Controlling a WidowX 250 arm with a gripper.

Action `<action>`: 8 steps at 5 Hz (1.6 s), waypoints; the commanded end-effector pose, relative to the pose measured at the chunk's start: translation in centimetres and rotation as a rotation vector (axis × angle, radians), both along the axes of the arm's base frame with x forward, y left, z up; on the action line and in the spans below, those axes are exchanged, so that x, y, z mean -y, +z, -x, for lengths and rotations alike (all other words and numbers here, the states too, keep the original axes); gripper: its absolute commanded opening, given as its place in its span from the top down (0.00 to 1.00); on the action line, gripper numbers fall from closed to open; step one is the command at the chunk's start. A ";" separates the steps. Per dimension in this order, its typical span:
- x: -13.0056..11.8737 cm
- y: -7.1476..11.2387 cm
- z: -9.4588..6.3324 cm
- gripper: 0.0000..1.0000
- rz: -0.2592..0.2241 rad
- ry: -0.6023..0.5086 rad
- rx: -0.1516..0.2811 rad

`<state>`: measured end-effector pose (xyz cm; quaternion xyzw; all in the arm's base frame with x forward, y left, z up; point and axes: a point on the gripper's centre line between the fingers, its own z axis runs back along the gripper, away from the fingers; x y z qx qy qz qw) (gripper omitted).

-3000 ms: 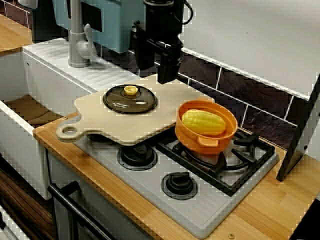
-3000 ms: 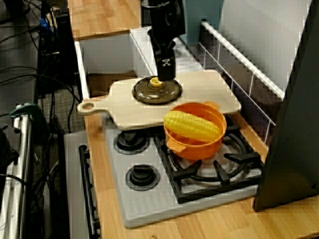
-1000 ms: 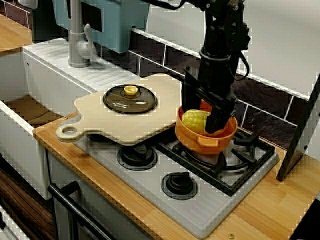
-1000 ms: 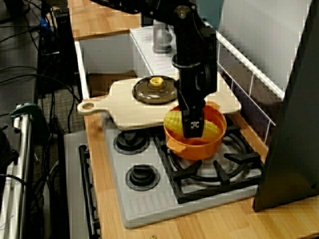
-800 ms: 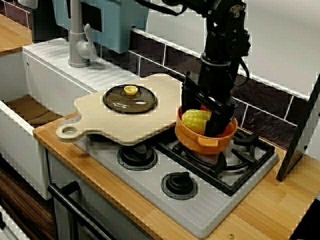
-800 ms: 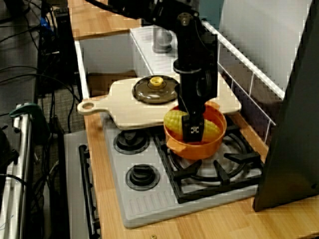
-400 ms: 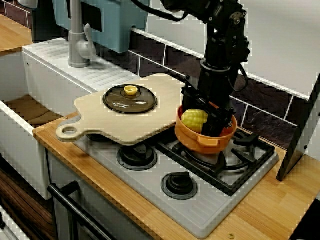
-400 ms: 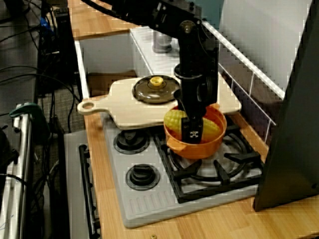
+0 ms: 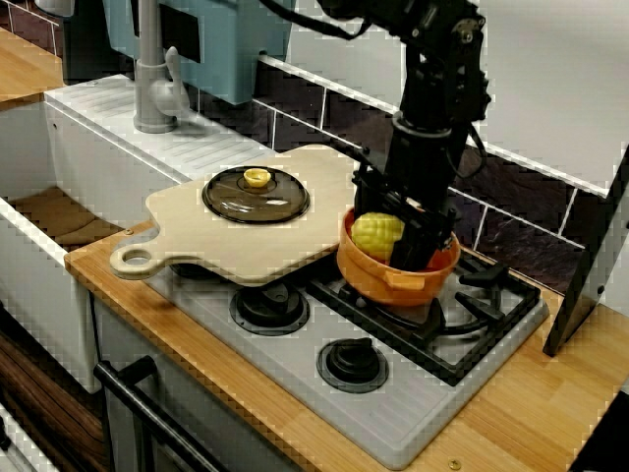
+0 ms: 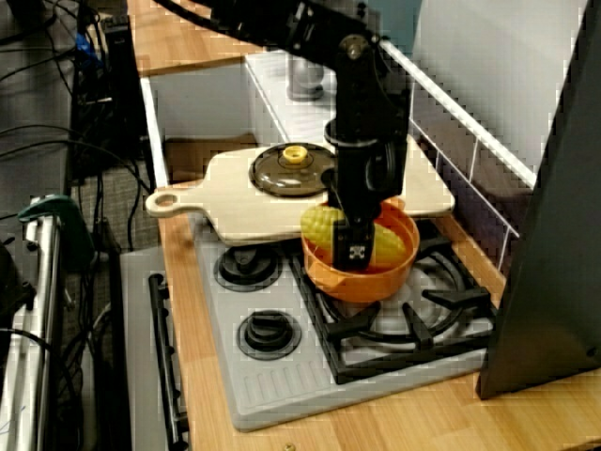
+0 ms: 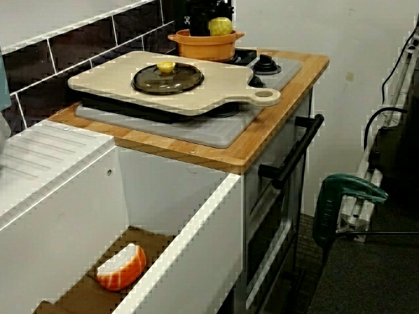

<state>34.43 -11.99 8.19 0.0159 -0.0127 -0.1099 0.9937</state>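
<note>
A yellow corn cob [image 9: 376,234] lies in an orange pot [image 9: 388,280] on the right rear burner of the hob. My gripper [image 9: 398,232] reaches down into the pot, its black fingers pressed on either side of the cob's middle. In the side view one finger [image 10: 356,246] crosses the front of the cob [image 10: 319,224], which shows on both sides of it. The pot [image 10: 362,280] sits slightly askew on the grate. In the low view from the sink end, the cob's end [image 11: 220,26] sticks up above the pot [image 11: 206,46].
A wooden cutting board [image 9: 246,246] with a dark glass lid [image 9: 256,197] lies left of the pot, its edge close to the rim. Burner knobs [image 9: 354,362] sit in front. A faucet [image 9: 152,79] and sink are at far left; a dark panel [image 9: 590,265] leans at right.
The arm swung from above the lid to the pot, lowered its fingers around the corn and closed them. In the last half second pot and cob shifted slightly left.
</note>
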 end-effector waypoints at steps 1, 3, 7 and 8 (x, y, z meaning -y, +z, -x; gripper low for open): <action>-1.5 7.7 -0.4 1.00 0.097 0.023 0.117; -4.5 9.6 -1.5 1.00 0.110 0.054 0.169; -9.5 6.6 -7.0 1.00 0.034 0.113 0.305; -9.4 5.6 -7.3 1.00 0.016 0.115 0.300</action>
